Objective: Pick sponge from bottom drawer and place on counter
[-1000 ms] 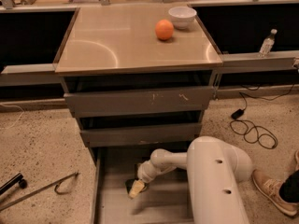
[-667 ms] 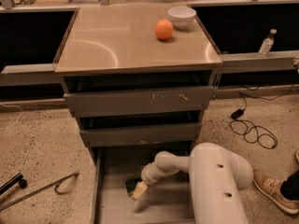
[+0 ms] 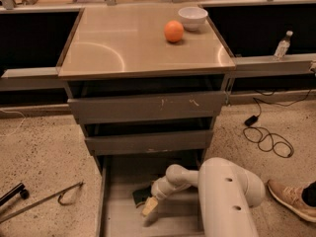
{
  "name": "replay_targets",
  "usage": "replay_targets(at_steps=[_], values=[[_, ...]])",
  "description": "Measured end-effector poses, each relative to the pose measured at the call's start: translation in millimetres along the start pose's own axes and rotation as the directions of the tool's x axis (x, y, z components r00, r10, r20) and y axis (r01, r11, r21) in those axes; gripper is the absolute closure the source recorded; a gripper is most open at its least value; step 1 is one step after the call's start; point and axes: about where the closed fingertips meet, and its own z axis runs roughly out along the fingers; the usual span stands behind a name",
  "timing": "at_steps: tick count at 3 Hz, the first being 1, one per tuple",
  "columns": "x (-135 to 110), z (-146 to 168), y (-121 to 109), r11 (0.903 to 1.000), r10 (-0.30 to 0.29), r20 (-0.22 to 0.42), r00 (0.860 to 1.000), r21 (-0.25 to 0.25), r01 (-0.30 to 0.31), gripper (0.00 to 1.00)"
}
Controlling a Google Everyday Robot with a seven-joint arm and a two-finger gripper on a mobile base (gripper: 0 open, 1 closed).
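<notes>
Speckled beige flooring [image 3: 44, 152] is spreading around a grey metal cabinet. Its glossy beige-tan square surface [image 3: 123, 48] is carrying a round orange fruit [image 3: 174, 31] and, just beyond it at the far right, a small white bowl [image 3: 192, 18]. Compared with a second ago, the claw [image 3: 149, 206] is sitting a little nearer and slightly further right inside the deep grey bottom drawer [image 3: 116, 216], which is standing pulled out. The fruit and bowl are staying where they were. The small dark green sponge [image 3: 140, 196] is lying on the drawer floor, at the claw's far left side. The bulky white robot arm [image 3: 227, 196] is covering the drawer's right part, and the frame edge is cutting off the drawer's near end. The claw is not gripping the sponge, but whether it is open or closed cannot be told.
</notes>
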Motion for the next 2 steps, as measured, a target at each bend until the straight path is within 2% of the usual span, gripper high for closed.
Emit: replay_targets(at_steps=[2], values=[[-20.7, 15.5, -3.8, 0.9991, -0.039, -0.006, 0.999, -0.013, 0.039, 0.0]])
